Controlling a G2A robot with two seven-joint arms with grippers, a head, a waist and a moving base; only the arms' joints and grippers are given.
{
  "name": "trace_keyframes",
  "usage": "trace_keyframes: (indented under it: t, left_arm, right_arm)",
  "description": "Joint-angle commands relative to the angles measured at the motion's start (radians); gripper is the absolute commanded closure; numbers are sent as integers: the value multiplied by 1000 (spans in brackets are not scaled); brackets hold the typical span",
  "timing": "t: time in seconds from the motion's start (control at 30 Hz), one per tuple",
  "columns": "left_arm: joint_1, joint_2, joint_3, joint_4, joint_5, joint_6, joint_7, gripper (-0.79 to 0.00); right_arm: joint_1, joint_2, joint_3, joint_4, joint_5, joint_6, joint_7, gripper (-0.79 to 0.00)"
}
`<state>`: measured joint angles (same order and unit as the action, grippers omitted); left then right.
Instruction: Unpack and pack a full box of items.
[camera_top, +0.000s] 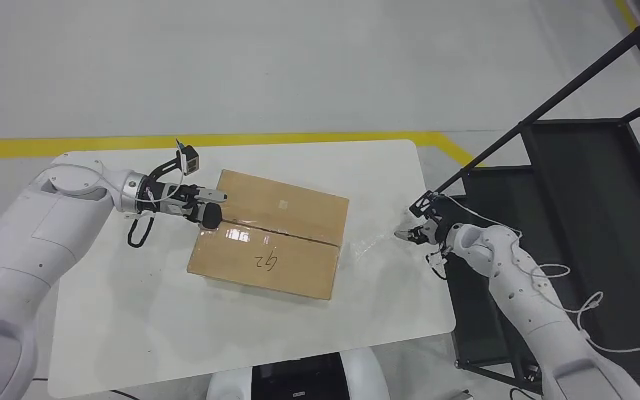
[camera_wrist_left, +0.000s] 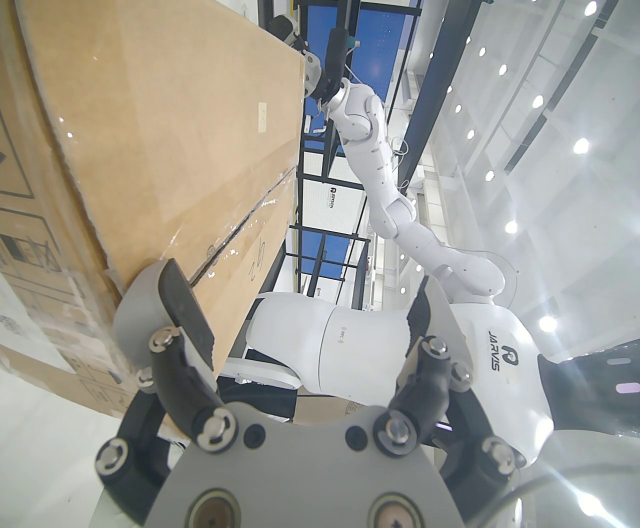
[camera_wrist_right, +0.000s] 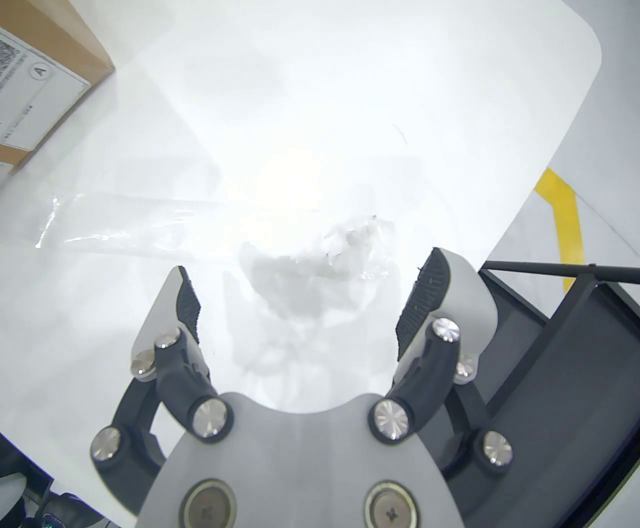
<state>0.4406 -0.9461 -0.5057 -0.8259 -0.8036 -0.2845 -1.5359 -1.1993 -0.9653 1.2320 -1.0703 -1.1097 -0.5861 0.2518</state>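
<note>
Fingers (camera_wrist_left: 182, 305) of the left gripper (camera_wrist_left: 300, 295) gape empty at the seam (camera_top: 280, 235) of the box (camera_top: 290, 205), mid-desk (camera_top: 130, 320). The right gripper (camera_wrist_right: 310, 275), also open, hangs over loose tape (camera_wrist_right: 345, 245). Unsealing looks nearly done; next, the flaps need lifting.

Top view: high overhead, facing down, far enough off to take in the whole table (camera_top: 150, 320) and the box (camera_top: 270, 235).
Left wrist view: low and very near the box's end, facing along its top and upward.
Right wrist view: close above the table's right edge, facing down.
All three share the box.
</note>
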Motion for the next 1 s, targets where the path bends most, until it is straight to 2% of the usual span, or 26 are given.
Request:
trace_keyframes:
  t: [0.0,0.27,0.63,0.9,0.93,0.97]
  left_arm:
    - [0,0,0,0,0,0,0,-785]
    - [0,0,0,0,0,0,0,-785]
    - [0,0,0,0,0,0,0,-785]
    - [0,0,0,0,0,0,0,-785]
    - [0,0,0,0,0,0,0,-785]
    - [0,0,0,0,0,0,0,-785]
  right_arm:
    - [23,-10,-14,30,51,3,18,-785]
    - [94,-36,-45,120,173,12,59,-785]
    - [133,-58,-94,151,121,100,69,-785]
    - [146,-68,-106,174,138,108,80,-785]
    - [147,-69,-106,176,138,108,79,-742]
    - [147,-69,-107,177,136,109,79,-643]
